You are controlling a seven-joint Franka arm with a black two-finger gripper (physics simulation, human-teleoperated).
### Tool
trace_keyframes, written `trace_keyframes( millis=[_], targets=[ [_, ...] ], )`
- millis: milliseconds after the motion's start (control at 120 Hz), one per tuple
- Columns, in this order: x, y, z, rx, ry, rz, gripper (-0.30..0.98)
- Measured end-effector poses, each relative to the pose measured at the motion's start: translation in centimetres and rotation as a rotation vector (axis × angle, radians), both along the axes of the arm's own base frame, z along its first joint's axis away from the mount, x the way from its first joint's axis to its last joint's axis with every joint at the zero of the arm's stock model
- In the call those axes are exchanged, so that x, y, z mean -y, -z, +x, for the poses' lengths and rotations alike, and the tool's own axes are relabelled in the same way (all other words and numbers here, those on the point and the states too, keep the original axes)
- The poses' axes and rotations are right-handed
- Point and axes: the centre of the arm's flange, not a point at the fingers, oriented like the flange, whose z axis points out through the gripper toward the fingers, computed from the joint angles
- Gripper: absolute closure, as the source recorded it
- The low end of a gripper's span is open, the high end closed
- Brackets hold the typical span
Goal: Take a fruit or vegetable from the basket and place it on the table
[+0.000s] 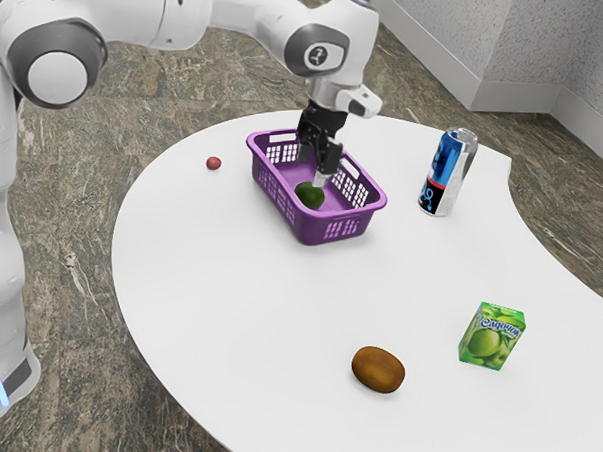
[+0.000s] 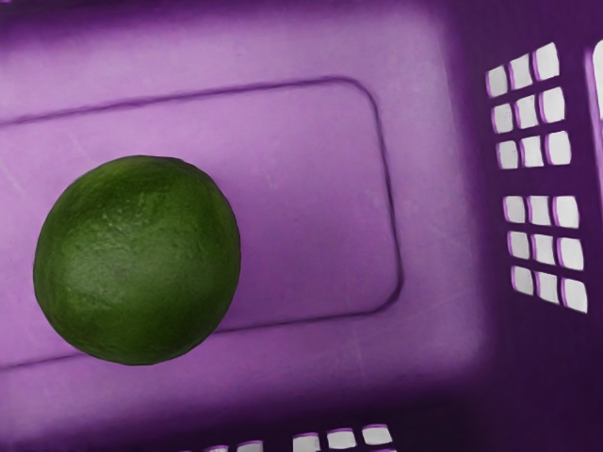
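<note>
My gripper (image 1: 314,168) reaches down into the purple basket (image 1: 312,226) in the exterior view, its black fingers apart with nothing held. A dark green round fruit (image 1: 309,196) lies on the basket's floor, just beyond the fingers toward the basket's near end. The wrist view looks down on the same green fruit (image 2: 138,260), resting on the purple basket floor (image 2: 301,207) with space around it. The basket stands on the white table (image 1: 246,319).
A blue and silver can (image 1: 447,172) stands to the basket's right in the exterior view. Nearer that camera are a brown oval fruit (image 1: 378,369) and a green juice box (image 1: 491,336). A small red ball-like thing (image 1: 214,163) lies left of the basket.
</note>
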Motion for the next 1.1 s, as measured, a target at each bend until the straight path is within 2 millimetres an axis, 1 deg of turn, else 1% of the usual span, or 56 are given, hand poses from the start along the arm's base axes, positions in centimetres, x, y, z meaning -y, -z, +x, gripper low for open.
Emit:
trace_keyframes(
  millis=[67,125,217,283,383,600,783,925,1017,1100],
  targets=[
    [-1.0,0.9,-0.1,-0.011,-0.018,0.029,0.00],
    [-1.6,1.2,0.0,-0.014,-0.031,0.044,0.00],
    [-1.8,1.7,0.3,-0.009,-0.040,0.056,0.00],
    [-1.8,2.8,0.8,-0.016,-0.045,0.059,0.00],
    [-2.1,3.8,1.2,-0.015,-0.056,0.066,0.00],
    [-4.0,6.4,1.6,-0.016,-0.091,0.087,0.00],
    [-4.0,6.6,2.1,0.017,-0.098,0.096,0.00],
    [-4.2,8.3,2.7,0.025,-0.103,0.095,0.00],
    [-4.3,9.3,2.7,0.022,-0.108,0.090,0.00],
    [-4.3,9.7,2.7,0.023,-0.112,0.086,0.00]
  ],
)
